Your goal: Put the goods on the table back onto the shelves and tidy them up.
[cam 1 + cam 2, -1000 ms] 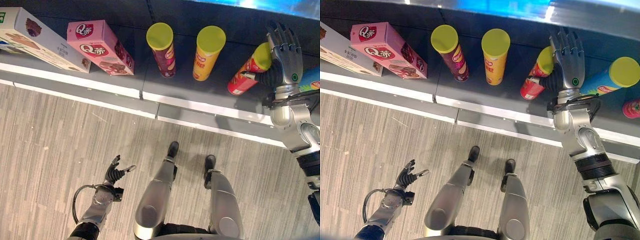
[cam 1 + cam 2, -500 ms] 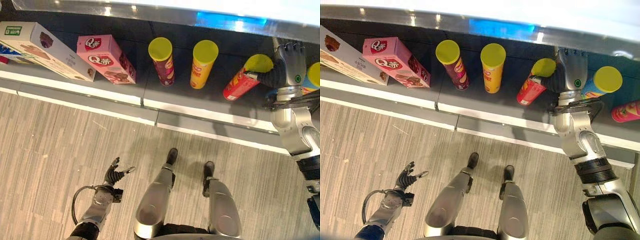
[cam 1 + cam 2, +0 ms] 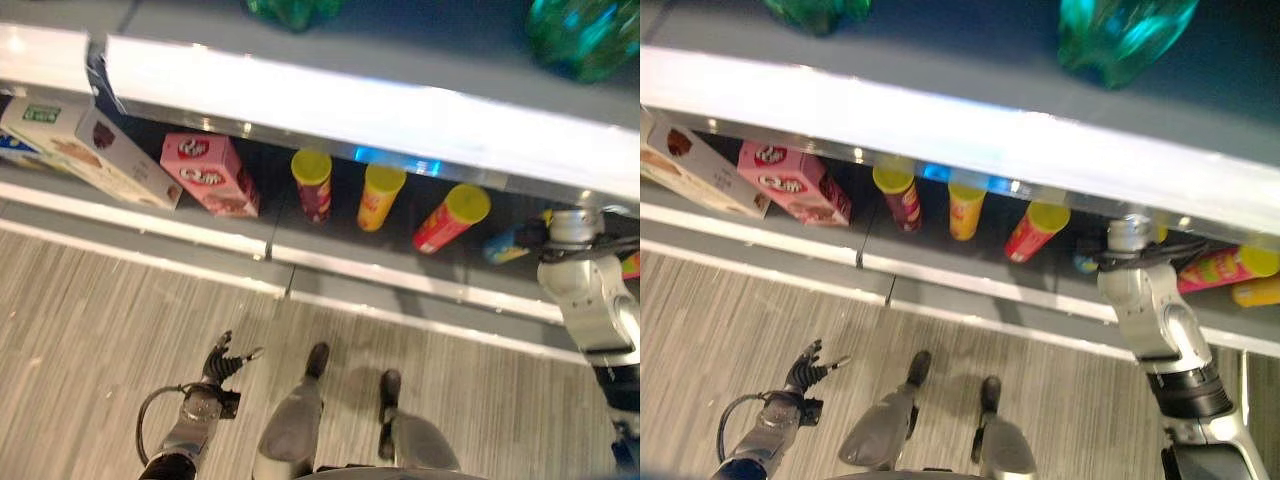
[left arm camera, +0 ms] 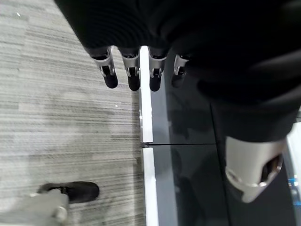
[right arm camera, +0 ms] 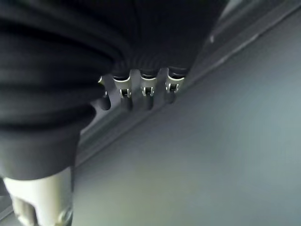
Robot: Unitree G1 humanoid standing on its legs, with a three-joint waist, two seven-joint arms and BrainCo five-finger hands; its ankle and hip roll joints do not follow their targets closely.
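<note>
A red chip can (image 3: 450, 218) with a yellow lid leans to the right on the dark lower shelf (image 3: 330, 240). A maroon can (image 3: 313, 185) and a yellow can (image 3: 380, 197) stand to its left. My right arm reaches onto the shelf to the right of the red can, beside a blue can (image 3: 505, 247). The upper shelf's bright front edge (image 3: 330, 100) hides its hand in the eye views. In the right wrist view my right hand (image 5: 147, 89) has straight fingers and holds nothing. My left hand (image 3: 222, 362) hangs open low over the floor.
A pink box (image 3: 210, 175) and a long white box (image 3: 85, 150) lie at the shelf's left. A pink can (image 3: 1215, 268) and an orange one (image 3: 1255, 292) lie at its far right. Green bottles (image 3: 575, 30) stand on the upper shelf. Grey striped floor (image 3: 100, 330) lies in front.
The camera has tilted up, bringing the upper shelf into view. My right hand has left the red can's lid and sits further right. The left hand has shifted a little.
</note>
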